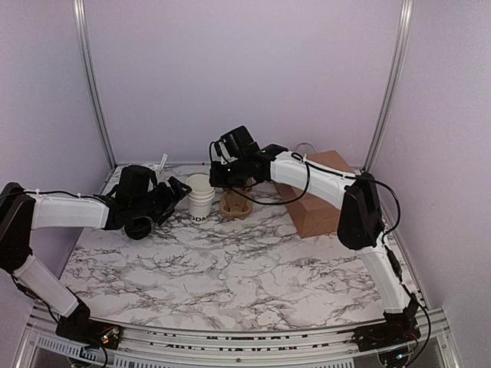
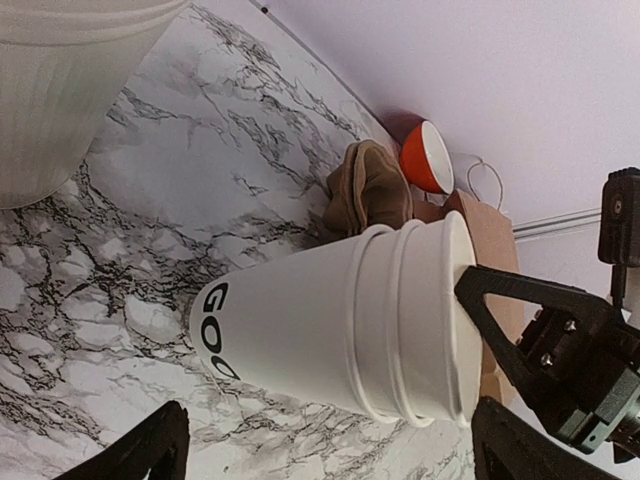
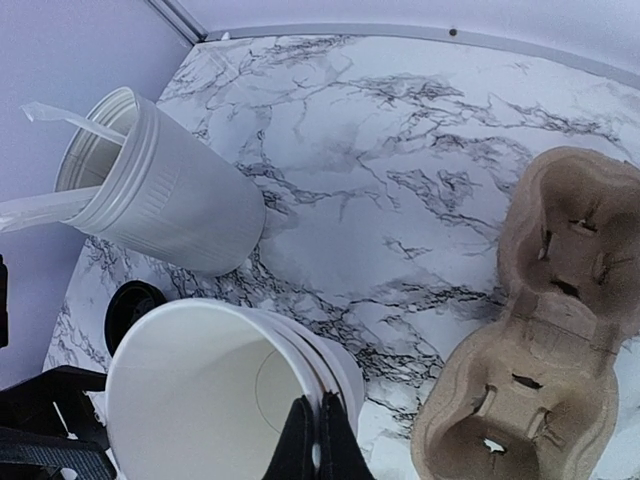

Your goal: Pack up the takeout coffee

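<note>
Desk [image 1: 230, 276]: white marble-pattern top, dark veining. On it, upper centre of the top view: white paper cup [image 1: 200, 198], upright; brown pulp tray [image 1: 234, 205] just right of it; brown box [image 1: 322, 215] further right.

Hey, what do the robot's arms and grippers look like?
The left arm and right arm have white links, black joints and black cables running outside. The left gripper and right gripper are black, with slim tapering fingers.

On the surface [image 1: 230, 268], the paper cup [image 1: 201, 198] is flanked by the canister [image 3: 170, 200], left, and the cup tray [image 1: 236, 204], right.
</note>
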Robot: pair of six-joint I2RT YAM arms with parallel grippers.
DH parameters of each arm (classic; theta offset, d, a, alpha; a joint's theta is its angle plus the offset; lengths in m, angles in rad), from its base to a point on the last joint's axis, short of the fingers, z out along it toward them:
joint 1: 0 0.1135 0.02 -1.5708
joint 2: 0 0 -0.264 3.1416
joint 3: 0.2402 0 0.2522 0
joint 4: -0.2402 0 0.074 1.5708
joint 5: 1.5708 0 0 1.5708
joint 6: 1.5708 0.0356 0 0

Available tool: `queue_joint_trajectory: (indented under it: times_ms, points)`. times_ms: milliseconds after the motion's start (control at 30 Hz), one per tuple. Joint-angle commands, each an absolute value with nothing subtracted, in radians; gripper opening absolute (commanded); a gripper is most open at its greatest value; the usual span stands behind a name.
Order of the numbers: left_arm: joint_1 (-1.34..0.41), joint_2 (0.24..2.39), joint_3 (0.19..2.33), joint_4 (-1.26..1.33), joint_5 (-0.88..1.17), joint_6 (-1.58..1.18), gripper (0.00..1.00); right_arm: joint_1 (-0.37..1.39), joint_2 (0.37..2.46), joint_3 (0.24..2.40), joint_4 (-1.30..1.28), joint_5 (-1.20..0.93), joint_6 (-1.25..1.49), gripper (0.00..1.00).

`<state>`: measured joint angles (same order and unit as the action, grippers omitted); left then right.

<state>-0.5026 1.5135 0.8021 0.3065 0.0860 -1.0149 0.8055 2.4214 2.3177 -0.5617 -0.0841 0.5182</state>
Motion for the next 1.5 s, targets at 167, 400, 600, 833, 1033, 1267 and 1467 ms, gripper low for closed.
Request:
queue_joint_trajectory:
  times_ms: [167, 400, 600, 833, 1033, 1267, 1467]
  points:
    - [-0.504, 1.544, 0.826, 0.358, 0.081, -1.023, 0.99, 0.821, 2.368, 2.321, -0.567, -0.071, 0.512, 0.00]
    - [-0.505, 1.483, 0.783, 0.374, 0.085, -1.022, 0.99, 0.821, 2.381, 2.322, -0.571, -0.063, 0.518, 0.00]
    - [-0.505, 1.465, 0.739, 0.375, 0.072, -1.039, 0.99, 0.820, 2.376, 2.306, -0.568, -0.059, 0.523, 0.00]
    - [-0.505, 1.509, 0.750, 0.390, 0.091, -1.051, 0.94, 0.820, 2.369, 2.299, -0.568, -0.060, 0.526, 0.00]
    - [-0.506, 1.534, 0.766, 0.391, 0.094, -1.056, 0.92, 0.821, 2.368, 2.299, -0.563, -0.063, 0.529, 0.00]
    - [-0.505, 1.562, 0.778, 0.394, 0.097, -1.063, 0.91, 0.822, 2.363, 2.294, -0.561, -0.065, 0.529, 0.00]
    - [-0.506, 1.587, 0.795, 0.397, 0.102, -1.062, 0.91, 0.826, 2.355, 2.287, -0.557, -0.071, 0.526, 0.00]
